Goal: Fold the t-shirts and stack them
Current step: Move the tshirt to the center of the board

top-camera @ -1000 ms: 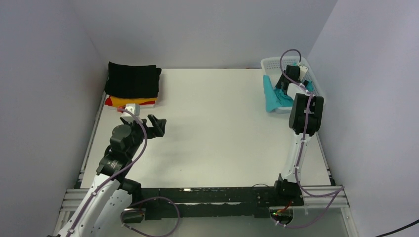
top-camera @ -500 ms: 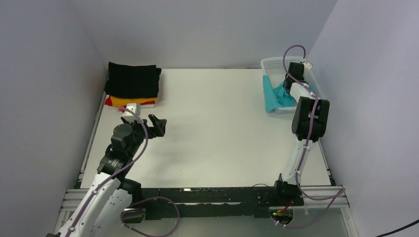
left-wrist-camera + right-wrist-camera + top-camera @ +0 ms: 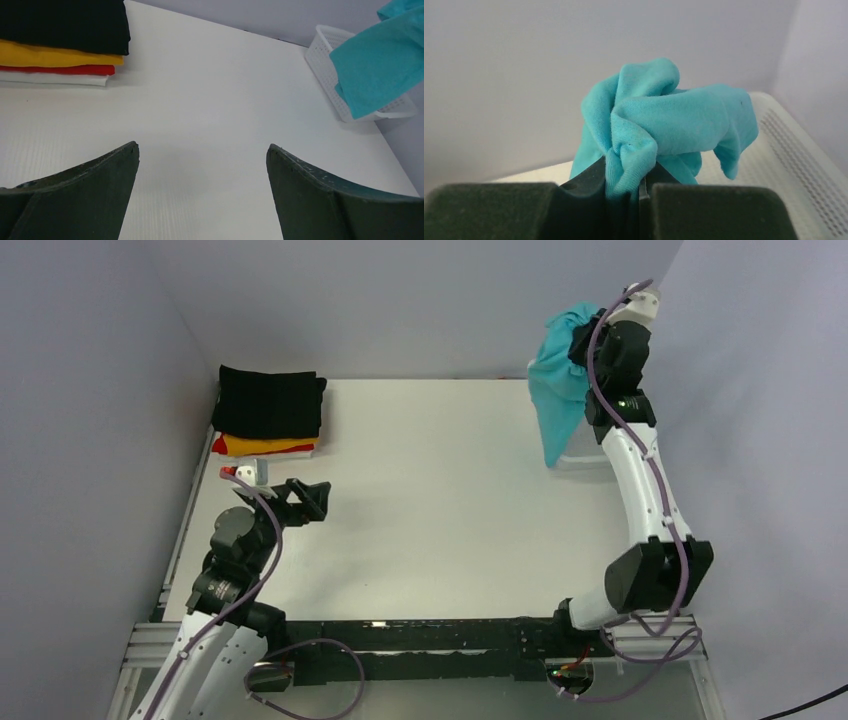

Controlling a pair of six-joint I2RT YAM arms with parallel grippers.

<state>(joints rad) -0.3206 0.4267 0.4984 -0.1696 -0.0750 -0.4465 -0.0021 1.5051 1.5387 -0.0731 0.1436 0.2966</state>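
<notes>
A teal t-shirt (image 3: 555,390) hangs bunched from my right gripper (image 3: 583,340), held high above the back right corner. In the right wrist view the jaws (image 3: 631,175) are shut on a fold of the teal cloth (image 3: 674,120). The cloth's lower end dangles over the basket. At the back left lies a folded stack: a black t-shirt (image 3: 270,402) on top, then yellow-orange (image 3: 60,56) and red (image 3: 55,70) ones. My left gripper (image 3: 312,498) hovers open and empty over the table's left side, in front of the stack (image 3: 202,150).
A white mesh basket (image 3: 330,55) stands at the back right, below the hanging shirt, against the right wall. A white layer (image 3: 50,79) lies under the red shirt. Walls close in the table on the left, back and right.
My right gripper shut on the teal shirt in the basket and rose high, pulling the shirt up out of it. The left arm shifted slightly to the front and left.
</notes>
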